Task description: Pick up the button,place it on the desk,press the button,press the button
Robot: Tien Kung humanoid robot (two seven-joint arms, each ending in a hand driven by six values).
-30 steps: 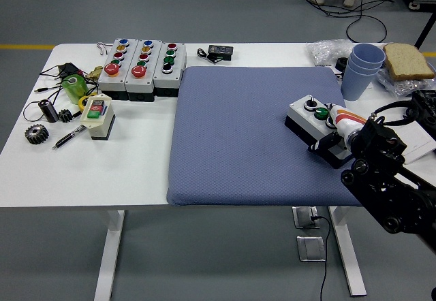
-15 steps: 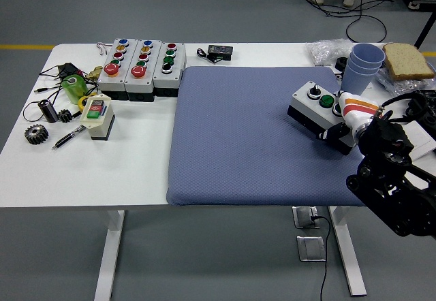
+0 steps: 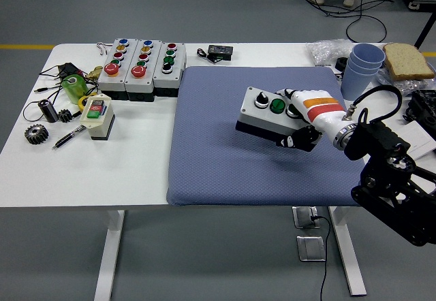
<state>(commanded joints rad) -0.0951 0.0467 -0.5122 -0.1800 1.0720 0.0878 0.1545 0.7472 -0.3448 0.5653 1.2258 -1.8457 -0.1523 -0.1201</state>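
Observation:
My right hand (image 3: 302, 119) is shut on a grey button box (image 3: 266, 114) with a black knob and a green button on top. The box is tilted and held just above the blue mat (image 3: 255, 134), near its middle right. The white-gloved fingers (image 3: 303, 138) wrap its right end and hide that part. The black right arm (image 3: 392, 182) comes in from the lower right. Three more button boxes (image 3: 141, 68) stand in a row at the table's back left. My left arm is out of view.
A small box with red and green switches (image 3: 97, 116), gears (image 3: 36, 133), a pen (image 3: 68, 137) and a green object (image 3: 72, 87) lie at the left. Blue cups (image 3: 361, 69), bread (image 3: 407, 60) and plastic bags crowd the back right. A black device (image 3: 220, 52) lies behind the mat.
My right hand has lifted the button box off the mat's right edge and carried it leftward toward the mat's middle.

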